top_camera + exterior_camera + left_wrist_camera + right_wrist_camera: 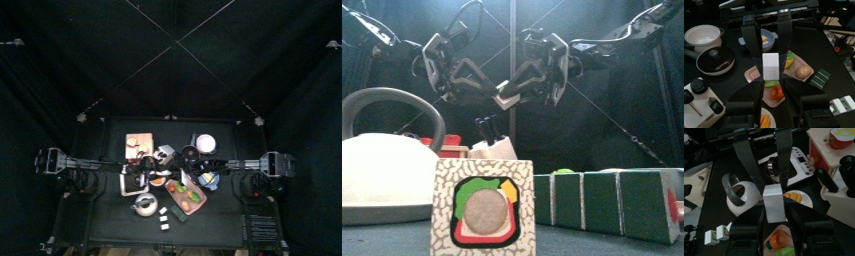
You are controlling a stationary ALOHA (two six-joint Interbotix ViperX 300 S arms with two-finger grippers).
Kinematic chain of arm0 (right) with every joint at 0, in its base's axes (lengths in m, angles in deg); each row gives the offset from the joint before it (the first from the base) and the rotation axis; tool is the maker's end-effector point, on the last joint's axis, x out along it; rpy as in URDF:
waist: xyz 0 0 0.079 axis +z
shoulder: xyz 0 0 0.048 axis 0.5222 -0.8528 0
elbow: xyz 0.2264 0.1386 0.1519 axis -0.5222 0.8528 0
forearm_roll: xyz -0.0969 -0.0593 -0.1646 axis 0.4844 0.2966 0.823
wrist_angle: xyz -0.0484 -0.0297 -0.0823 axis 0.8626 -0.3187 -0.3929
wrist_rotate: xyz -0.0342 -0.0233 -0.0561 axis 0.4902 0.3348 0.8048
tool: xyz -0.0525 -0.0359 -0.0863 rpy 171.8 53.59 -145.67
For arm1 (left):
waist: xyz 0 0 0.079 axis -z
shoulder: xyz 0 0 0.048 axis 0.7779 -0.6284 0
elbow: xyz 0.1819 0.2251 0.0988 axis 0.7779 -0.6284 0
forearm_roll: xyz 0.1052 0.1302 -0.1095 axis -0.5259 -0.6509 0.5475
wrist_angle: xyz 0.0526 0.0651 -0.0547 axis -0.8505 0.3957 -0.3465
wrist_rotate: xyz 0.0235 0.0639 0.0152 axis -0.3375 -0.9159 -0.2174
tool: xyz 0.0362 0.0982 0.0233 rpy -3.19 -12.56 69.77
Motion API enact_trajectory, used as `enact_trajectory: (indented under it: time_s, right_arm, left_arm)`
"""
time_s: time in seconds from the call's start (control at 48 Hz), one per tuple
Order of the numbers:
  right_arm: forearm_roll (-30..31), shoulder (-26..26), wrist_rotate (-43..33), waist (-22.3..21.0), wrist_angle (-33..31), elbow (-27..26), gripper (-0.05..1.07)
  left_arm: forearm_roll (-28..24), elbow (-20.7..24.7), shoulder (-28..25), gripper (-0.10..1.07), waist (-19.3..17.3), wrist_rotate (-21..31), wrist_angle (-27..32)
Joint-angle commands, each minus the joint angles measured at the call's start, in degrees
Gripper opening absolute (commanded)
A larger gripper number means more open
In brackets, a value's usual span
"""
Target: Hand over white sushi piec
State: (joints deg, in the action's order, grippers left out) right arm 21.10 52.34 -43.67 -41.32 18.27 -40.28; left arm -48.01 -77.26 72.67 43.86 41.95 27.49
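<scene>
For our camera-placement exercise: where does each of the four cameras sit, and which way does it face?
Top: overhead, looking down at a slant; both arms visible.
Front: at table edge, looking level; both grippers meet at the white rectangular sushi block.
Left wrist: over left gripper, facing down.
Right wrist: over right gripper, facing down.
Both wrist views share the block.

Black table [107,200] bears kettle [144,206], pink tray [190,195].

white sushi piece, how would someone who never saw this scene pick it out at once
Look above the middle of the black table, where the two arms meet in mid-air. Between the left claw and the right claw hangs the white sushi piece, a plain white block. Unlike the sushi pieces standing on the table, it is off the surface and shows no green wrap.
</scene>
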Motion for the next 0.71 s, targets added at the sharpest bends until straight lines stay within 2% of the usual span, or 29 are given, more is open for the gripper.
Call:
enact_trajectory:
  time_s: [0.0, 0.208, 0.688]
  right_arm:
    - [-0.18, 1.23, 0.09, -0.09, 0.26, -0.97, 0.64]
    - [-0.26, 1.23, 0.09, -0.09, 0.26, -0.70, 0.63]
    - [-0.26, 1.58, -0.35, -0.18, 0.18, 1.14, 0.63]
  left_arm:
    - [0.09, 0.79, 0.35, 0.80, -0.09, -0.09, -0.62]
    - [0.53, 0.70, 0.35, 0.94, -0.09, 0.00, -0.62]
    - [1.05, 0.53, 0.35, 0.94, -0.09, 0.00, -0.62]
